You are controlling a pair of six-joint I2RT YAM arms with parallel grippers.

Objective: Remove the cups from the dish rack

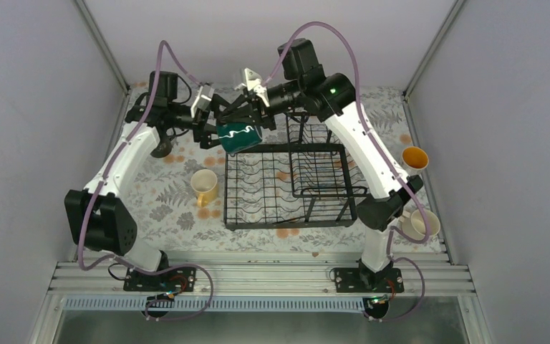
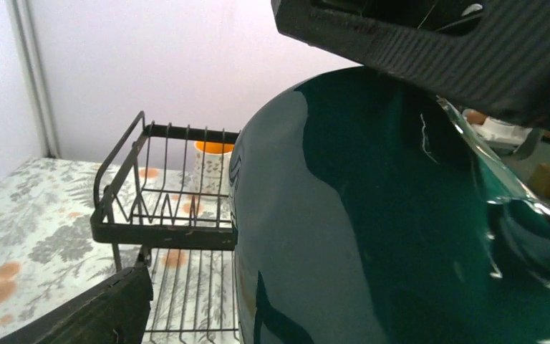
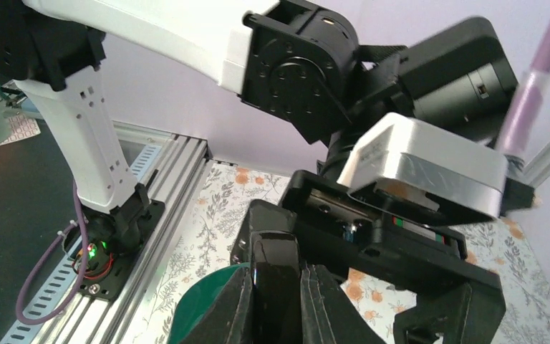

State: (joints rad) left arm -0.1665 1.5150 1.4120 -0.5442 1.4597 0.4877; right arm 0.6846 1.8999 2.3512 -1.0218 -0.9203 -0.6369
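Observation:
The dark teal-green mug (image 1: pixel 238 136) hangs in the air over the far left corner of the black wire dish rack (image 1: pixel 290 208). My right gripper (image 1: pixel 248 107) is shut on its glossy dark handle (image 3: pixel 276 287). My left gripper (image 1: pixel 213 125) is open around the mug's body (image 2: pixel 372 229): the upper finger (image 2: pixel 437 43) lies against it, and the lower finger (image 2: pixel 86 312) stands apart. The pale yellow mug (image 1: pixel 204 186) stands left of the rack. The orange-lined white mug (image 1: pixel 415 158) and the cream-white mug (image 1: pixel 422 224) stand to its right. The black mug (image 1: pixel 162 147) is partly hidden by my left arm.
The rack's raised basket section (image 2: pixel 161 229) shows in the left wrist view, with the orange-lined mug (image 2: pixel 213 166) behind it. The floral tablecloth (image 1: pixel 165 204) covers the table. Grey walls close in on both sides, and an aluminium rail (image 1: pixel 258 276) runs along the near edge.

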